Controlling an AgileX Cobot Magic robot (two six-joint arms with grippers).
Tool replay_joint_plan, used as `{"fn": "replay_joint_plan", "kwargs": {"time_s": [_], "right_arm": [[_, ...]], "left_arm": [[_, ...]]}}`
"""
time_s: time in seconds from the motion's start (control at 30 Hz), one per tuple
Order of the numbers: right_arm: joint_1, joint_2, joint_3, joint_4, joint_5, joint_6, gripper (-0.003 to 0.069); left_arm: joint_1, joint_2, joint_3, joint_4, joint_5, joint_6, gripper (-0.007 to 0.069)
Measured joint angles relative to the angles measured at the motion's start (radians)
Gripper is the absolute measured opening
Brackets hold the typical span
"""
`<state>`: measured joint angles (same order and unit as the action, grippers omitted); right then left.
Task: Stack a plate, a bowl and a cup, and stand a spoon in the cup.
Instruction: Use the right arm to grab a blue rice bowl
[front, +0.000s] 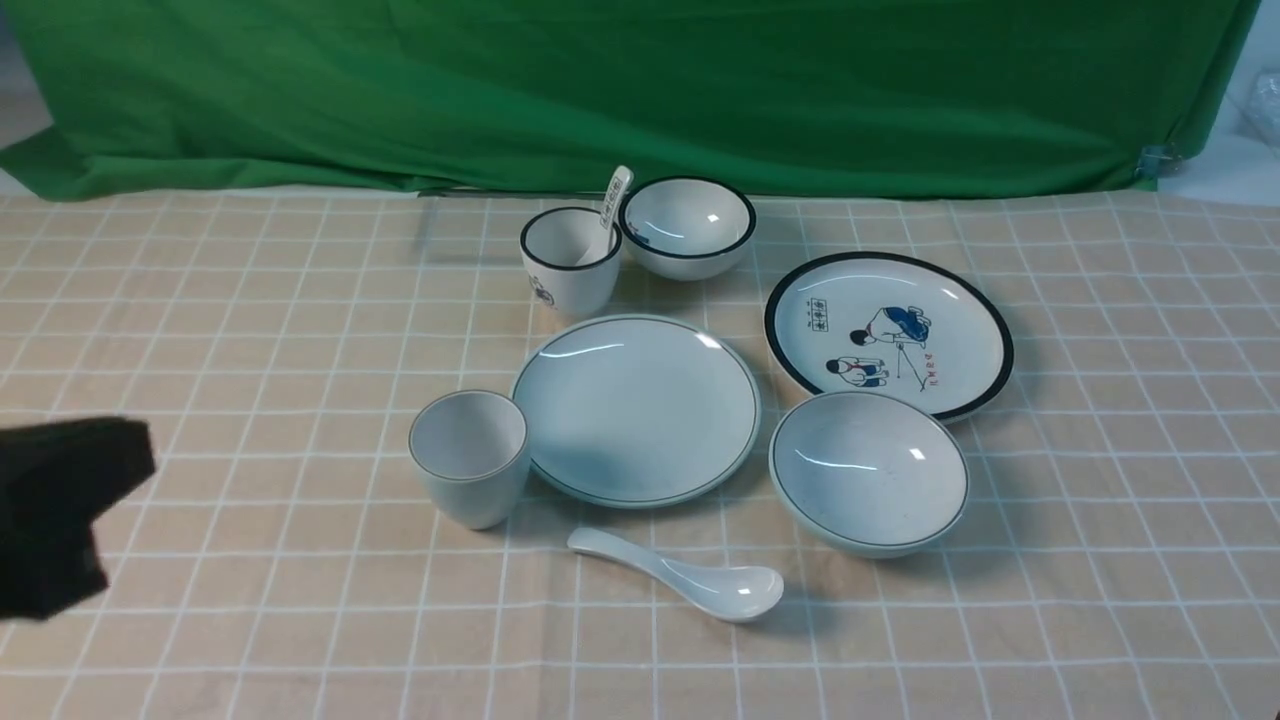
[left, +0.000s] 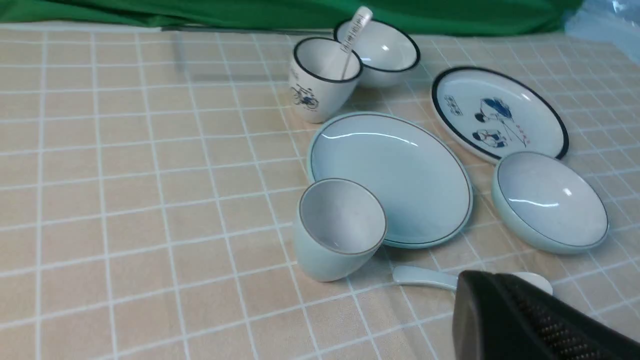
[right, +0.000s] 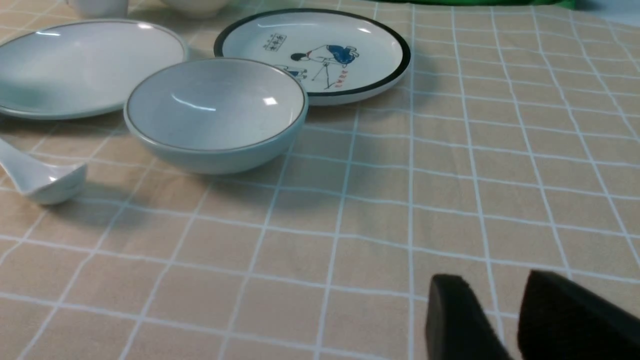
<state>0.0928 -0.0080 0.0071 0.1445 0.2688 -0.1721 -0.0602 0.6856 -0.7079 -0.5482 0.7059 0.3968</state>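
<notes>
Reaching for the bowl (front: 868, 470), just beside the plate (front: 636, 408) on the tabletop (front: 250, 330), risks knocking the cartoon plate (front: 888, 332) close behind it. The right end effector (right: 505, 305) is narrow and empty; the left end effector (front: 70, 500) is closed and empty.

Plate (front: 636, 408) hemmed: cup (front: 468, 457) left, bowl (front: 868, 470) right, spoon (front: 730, 590) front; above open.

- The bowl (right: 215, 112) sits upright on the table (right: 400, 200).
- The plate (right: 85, 65) and a cartoon plate (right: 310, 50) lie just beside the bowl.
- The spoon (right: 40, 180) lies near it.
- The right gripper (right: 492, 285), slightly parted, is well apart from it.
</notes>
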Motion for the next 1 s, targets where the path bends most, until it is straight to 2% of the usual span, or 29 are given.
{"fn": "replay_joint_plan", "kwargs": {"time_s": [0.17,0.27,0.37,0.53,0.63,0.7,0.8,0.83,0.87,0.97,1.0], "right_arm": [[0.0,0.0,0.0,0.0,-0.007,0.0,0.0239],[0.0,0.0,0.0,0.022,-0.086,0.049,0.0239],[0.0,0.0,0.0,0.069,-0.195,0.182,0.0239],[0.0,0.0,0.0,0.12,-0.34,0.492,0.0234],[0.005,0.005,-0.007,0.126,-0.359,0.553,0.0212],[0.021,0.041,-0.063,0.125,-0.283,0.533,0.0188],[0.07,0.212,-0.255,0.124,-0.071,0.358,0.0158],[0.074,0.243,-0.27,0.123,-0.04,0.343,0.0156],[0.1,0.344,-0.381,0.123,0.053,0.24,0.0154],[0.142,0.638,-0.626,0.117,0.306,0.054,0.0152],[0.144,0.656,-0.64,0.117,0.306,0.045,0.0152]], "left_arm": [[-0.174,0.166,-0.065,0.009,-0.015,0.06,0.0002],[-0.267,0.193,-0.074,0.007,-0.013,0.074,0.0002],[-0.317,0.19,-0.078,0.006,-0.012,0.075,0.0002],[-0.343,0.174,-0.083,-0.002,-0.012,0.081,0.0002],[-0.345,0.167,-0.083,-0.002,-0.012,0.083,0.0002],[-0.348,0.163,-0.083,-0.002,-0.013,0.091,0.0002],[-0.349,0.158,-0.083,-0.006,-0.03,0.118,0.0002],[-0.349,0.158,-0.083,-0.007,-0.035,0.12,0.0002],[-0.349,0.157,-0.083,-0.013,-0.051,0.13,0.0002],[-0.349,0.154,-0.083,-0.016,-0.091,0.149,0.0002],[-0.349,0.154,-0.083,-0.016,-0.091,0.151,0.0002]]}}
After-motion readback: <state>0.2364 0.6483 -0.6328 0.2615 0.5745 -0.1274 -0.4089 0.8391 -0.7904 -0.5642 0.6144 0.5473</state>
